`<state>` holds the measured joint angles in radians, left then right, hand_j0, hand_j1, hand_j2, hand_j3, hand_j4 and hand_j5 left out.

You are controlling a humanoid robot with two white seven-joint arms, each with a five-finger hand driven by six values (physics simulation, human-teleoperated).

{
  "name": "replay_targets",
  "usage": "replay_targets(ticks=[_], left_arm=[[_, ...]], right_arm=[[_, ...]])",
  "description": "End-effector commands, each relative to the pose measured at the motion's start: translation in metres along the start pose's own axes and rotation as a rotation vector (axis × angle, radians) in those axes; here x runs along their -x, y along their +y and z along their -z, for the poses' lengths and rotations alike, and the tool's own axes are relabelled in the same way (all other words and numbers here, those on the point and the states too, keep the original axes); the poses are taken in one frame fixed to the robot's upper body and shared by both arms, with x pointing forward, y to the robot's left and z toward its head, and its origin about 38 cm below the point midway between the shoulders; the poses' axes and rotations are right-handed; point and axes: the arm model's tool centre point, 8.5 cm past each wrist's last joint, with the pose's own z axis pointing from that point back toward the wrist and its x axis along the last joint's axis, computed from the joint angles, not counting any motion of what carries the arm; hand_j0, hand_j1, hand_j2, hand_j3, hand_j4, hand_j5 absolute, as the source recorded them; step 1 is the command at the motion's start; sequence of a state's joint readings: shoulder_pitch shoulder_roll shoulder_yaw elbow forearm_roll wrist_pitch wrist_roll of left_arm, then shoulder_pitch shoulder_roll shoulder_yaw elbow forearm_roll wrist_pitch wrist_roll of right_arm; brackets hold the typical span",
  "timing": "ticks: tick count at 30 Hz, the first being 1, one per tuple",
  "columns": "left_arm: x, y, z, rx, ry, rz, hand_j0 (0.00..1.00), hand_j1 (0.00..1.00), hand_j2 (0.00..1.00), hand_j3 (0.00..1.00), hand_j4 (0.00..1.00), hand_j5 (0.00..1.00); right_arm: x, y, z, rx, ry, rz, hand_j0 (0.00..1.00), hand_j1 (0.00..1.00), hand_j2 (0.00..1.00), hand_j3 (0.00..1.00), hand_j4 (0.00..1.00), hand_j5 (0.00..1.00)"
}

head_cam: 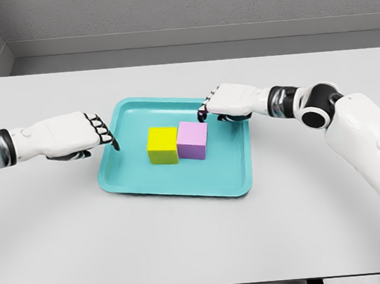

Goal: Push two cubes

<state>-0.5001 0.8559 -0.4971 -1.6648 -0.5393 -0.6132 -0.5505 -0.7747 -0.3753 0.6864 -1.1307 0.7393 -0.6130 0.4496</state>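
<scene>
A teal tray (237,171) lies on the pale grey desk (198,240), and inside it a yellow cube (162,145) and a pink cube (192,140) stand side by side, touching, the yellow to the left of the pink. Both sit near the tray's middle, clear of its walls.

The left hand (77,134) reaches in from the left edge (its arm is cut off there at the dark wrist band) and sits at the tray's left rim, fingers curled with the dark fingertips (114,145) pointing down toward the rim; it holds nothing and is apart from the yellow cube. Whether a fingertip touches the rim cannot be told.

The right hand (229,102) hovers over the tray's upper right part, fingers bent downward, empty, just above and right of the pink cube; contact with the cube is unclear. Its arm runs off the right edge.
</scene>
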Motion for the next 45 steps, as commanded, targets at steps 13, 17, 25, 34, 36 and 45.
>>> replay_targets(ticks=[13, 17, 25, 34, 36, 45], left_arm=[[0.005, 0.0, -0.005, 0.0, 0.014, -0.014, 0.7, 0.7, 0.7, 0.7, 0.7, 0.7], [0.006, 0.0, -0.005, -0.003, 0.014, -0.013, 0.7, 0.7, 0.7, 0.7, 0.7, 0.7], [0.006, 0.0, -0.006, -0.001, 0.016, -0.013, 0.7, 0.7, 0.7, 0.7, 0.7, 0.7], [0.033, 0.003, -0.043, 0.002, 0.102, -0.043, 0.73, 0.73, 0.73, 0.73, 0.73, 0.73], [0.038, 0.003, -0.049, -0.001, 0.12, -0.054, 0.76, 0.76, 0.76, 0.76, 0.76, 0.76], [0.053, 0.001, -0.063, -0.011, 0.171, -0.078, 1.0, 1.0, 1.0, 1.0, 1.0, 1.0]], right_arm=[[-0.012, -0.004, 0.012, 0.009, -0.03, -0.008, 0.59, 0.59, 0.59, 0.59, 0.59, 0.59], [-0.017, -0.001, 0.015, -0.005, -0.044, -0.014, 0.59, 0.59, 0.59, 0.59, 0.59, 0.59], [-0.017, -0.001, 0.015, -0.007, -0.045, -0.014, 0.59, 0.59, 0.59, 0.59, 0.59, 0.59], [-0.01, 0.002, 0.011, -0.018, -0.026, -0.014, 0.59, 0.59, 0.59, 0.59, 0.59, 0.59], [-0.011, 0.002, 0.012, -0.017, -0.028, -0.014, 0.59, 0.59, 0.59, 0.59, 0.59, 0.59], [-0.02, -0.003, 0.013, -0.004, -0.049, -0.031, 0.59, 0.59, 0.59, 0.59, 0.59, 0.59]])
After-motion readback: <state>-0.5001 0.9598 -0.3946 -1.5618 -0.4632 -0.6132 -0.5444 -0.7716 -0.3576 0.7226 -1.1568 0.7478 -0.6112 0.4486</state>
